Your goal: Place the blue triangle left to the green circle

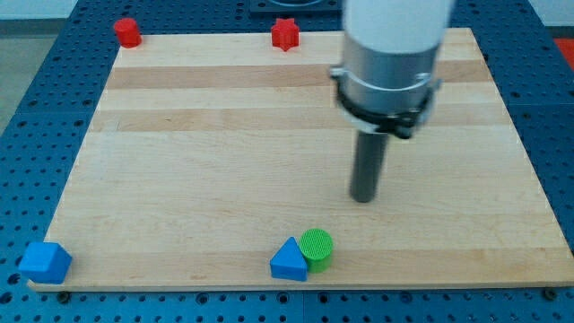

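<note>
The blue triangle (288, 261) lies near the board's bottom edge, a little left of centre. The green circle (317, 248) stands right beside it on its right, touching or nearly touching it. My tip (362, 198) is the lower end of the dark rod; it rests on the board above and to the right of the green circle, apart from both blocks.
A blue block (45, 262) sits at the board's bottom left corner. A red block (127, 31) is at the top left corner and a red star-like block (284, 34) at the top edge. The wooden board (224, 135) lies on a blue perforated table.
</note>
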Controlling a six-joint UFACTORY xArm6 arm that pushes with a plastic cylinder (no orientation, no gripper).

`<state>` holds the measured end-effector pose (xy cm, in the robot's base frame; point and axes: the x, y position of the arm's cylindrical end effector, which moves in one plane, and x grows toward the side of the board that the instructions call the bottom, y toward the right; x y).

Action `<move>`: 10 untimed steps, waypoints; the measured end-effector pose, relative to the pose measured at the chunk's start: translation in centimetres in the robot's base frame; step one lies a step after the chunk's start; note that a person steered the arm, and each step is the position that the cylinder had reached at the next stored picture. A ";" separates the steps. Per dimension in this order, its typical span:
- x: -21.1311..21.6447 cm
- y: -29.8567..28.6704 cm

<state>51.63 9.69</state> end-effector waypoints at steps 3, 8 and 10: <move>10.2 9.3; 10.2 -1.1; 9.9 -11.8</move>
<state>61.50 -2.12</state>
